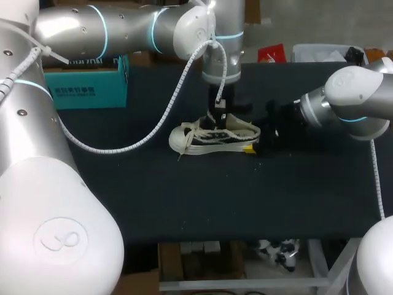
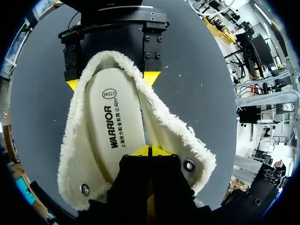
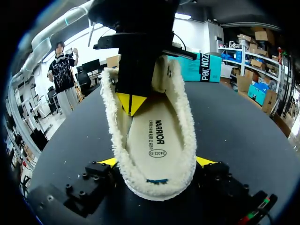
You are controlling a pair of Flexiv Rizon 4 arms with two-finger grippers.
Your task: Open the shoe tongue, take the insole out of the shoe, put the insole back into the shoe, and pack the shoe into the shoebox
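Seen from overhead, the shoe (image 1: 212, 136) sits mid-table, its opening blocked by my arm. The wrist cameras show the insole (image 2: 117, 124) lying inside the fleecy lining. My left gripper (image 2: 150, 151) has its tips pressed together over the insole, possibly pinching something. My right gripper (image 3: 156, 161) clamps the heel. The shoebox (image 1: 86, 86) stands well apart, its inside unseen.

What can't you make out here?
- Shoe tongue: both wrist views, hidden by left gripper.
- Whether that gripper pinches anything: its tips cover the spot.
- Shoebox: head view, left arm hides its top.
- Right gripper: head view, too dark to see its grip.
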